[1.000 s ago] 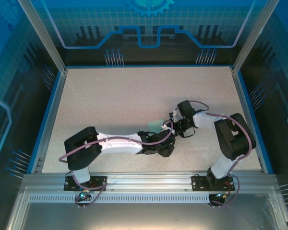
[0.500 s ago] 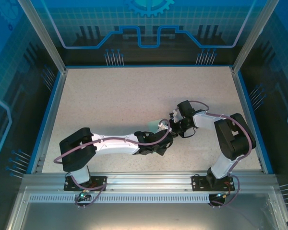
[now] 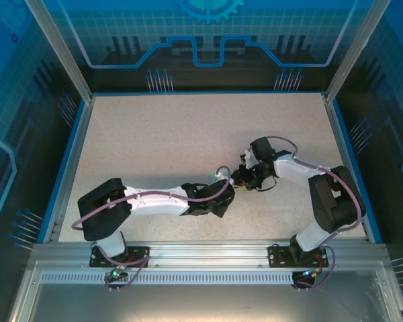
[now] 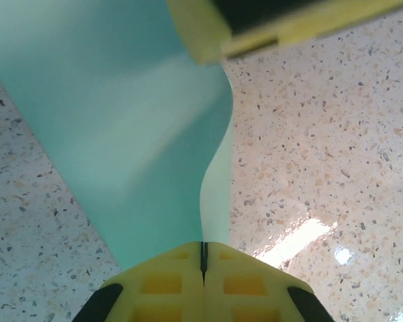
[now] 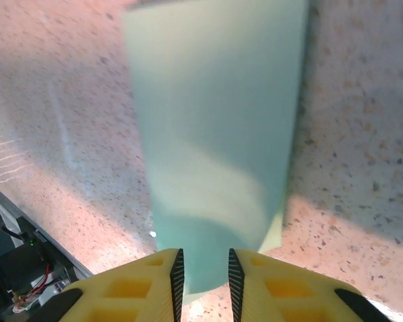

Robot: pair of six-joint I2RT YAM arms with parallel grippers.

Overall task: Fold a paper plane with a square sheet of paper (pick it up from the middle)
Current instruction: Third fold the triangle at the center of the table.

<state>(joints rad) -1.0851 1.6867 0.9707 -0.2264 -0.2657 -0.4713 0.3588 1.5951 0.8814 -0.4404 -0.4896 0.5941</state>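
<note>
Left pincer [image 4: 203,263] clamped tight on paper [image 4: 134,134], fingers flush, sheet edge pinched in the seam between them. Paper is pale mint, plain, spanning over the speckled desk [image 4: 322,168] between both pincers. Its right edge bows in an S curve in the left wrist view, and its far end runs up to a yellow finger [image 4: 208,30] at the top. Right pincer [image 5: 203,272] stands narrowly apart, slim gap between pads, paper [image 5: 215,134] end sitting in that gap; can't tell if either pad touches it. Top view: left pincer [image 3: 226,190] and right pincer [image 3: 240,178] meet tip to tip near mid-desk, a bit right of centre, closer to the near edge than the far one; paper mostly hidden under them.
</note>
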